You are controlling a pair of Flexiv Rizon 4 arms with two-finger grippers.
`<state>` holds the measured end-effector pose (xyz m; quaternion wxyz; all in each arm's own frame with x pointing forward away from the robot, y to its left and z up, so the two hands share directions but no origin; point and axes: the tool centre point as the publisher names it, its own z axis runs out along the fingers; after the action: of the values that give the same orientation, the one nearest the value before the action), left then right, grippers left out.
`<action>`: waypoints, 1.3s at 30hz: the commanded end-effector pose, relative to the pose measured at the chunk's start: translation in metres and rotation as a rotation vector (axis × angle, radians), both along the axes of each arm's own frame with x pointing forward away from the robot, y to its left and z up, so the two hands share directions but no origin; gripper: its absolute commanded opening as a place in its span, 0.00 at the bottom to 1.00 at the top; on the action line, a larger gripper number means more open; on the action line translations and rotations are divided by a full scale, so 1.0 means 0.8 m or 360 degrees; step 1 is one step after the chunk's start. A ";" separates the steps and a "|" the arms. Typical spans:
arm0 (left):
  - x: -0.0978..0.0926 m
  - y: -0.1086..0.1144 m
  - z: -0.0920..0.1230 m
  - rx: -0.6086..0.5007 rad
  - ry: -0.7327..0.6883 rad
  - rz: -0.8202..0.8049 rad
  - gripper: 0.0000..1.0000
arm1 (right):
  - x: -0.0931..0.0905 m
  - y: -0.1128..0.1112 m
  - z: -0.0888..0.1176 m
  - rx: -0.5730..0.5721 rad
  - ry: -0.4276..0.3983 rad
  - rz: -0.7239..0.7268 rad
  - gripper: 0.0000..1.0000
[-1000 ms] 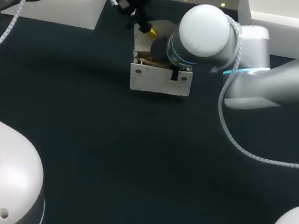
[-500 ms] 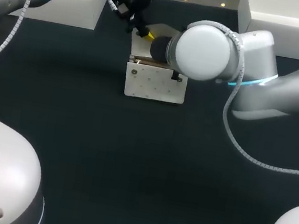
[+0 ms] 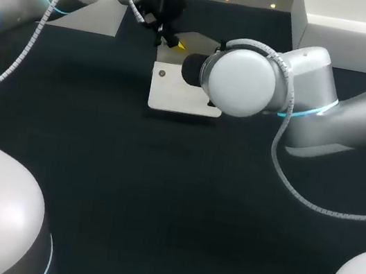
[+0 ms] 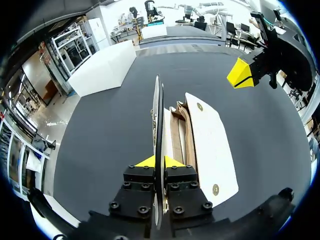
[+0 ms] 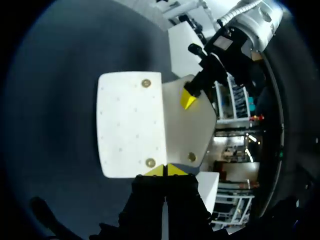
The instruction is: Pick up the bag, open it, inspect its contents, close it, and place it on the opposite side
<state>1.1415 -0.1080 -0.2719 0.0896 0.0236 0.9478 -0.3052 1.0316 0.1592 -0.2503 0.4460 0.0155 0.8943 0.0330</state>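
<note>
The white bag (image 3: 176,94) rests on the dark table at the back middle. Its front wall, with two metal snaps, leans outward, and the mouth (image 4: 179,131) stands open, showing tan inner layers. My left gripper (image 4: 159,162) is shut on the thin edge of the bag's raised flap (image 4: 156,115); its yellow tip (image 3: 176,40) shows at the bag's far edge. My right gripper (image 5: 164,171) is shut with its tips together just off the front wall's corner snap (image 5: 150,162), nothing visibly between them. The right arm's wrist (image 3: 241,83) hides that gripper in the head view.
A white block (image 3: 84,11) stands at the back left of the table and a white box (image 3: 356,29) at the back right. Dark table surface (image 3: 179,200) stretches in front of the bag.
The bag has shifted slightly left with the left gripper. The flap is still held up at the back. The right gripper has closed its fingers.
</note>
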 end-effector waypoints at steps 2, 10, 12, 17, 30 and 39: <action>0.010 0.001 -0.021 -0.0020 -0.0072 0.0026 0.00 | -0.008 0.000 -0.013 -0.0001 -0.0027 -0.0012 0.00; 0.030 0.002 -0.038 -0.0023 -0.0151 0.0024 0.00 | -0.023 0.001 -0.036 -0.0015 -0.0059 -0.0074 0.00; 0.034 0.002 -0.041 -0.0025 -0.0169 0.0018 0.00 | -0.026 0.001 -0.044 0.0001 -0.0033 -0.0095 0.00; 0.036 0.002 -0.041 -0.0029 -0.0169 0.0014 0.00 | -0.027 0.002 -0.049 0.0040 0.0024 -0.0078 0.00; 0.044 -0.001 -0.043 -0.0031 -0.0202 0.0006 0.00 | -0.028 0.008 -0.051 0.0040 0.0001 -0.0069 0.00; 0.074 -0.001 -0.064 0.0019 -0.0219 0.0003 0.00 | -0.049 0.014 -0.067 0.0082 -0.0049 -0.0048 0.00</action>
<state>1.1876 -0.1033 -0.3148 0.1614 0.0403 0.9412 -0.2941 0.9977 0.1715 -0.2978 0.4480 0.0401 0.8920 0.0450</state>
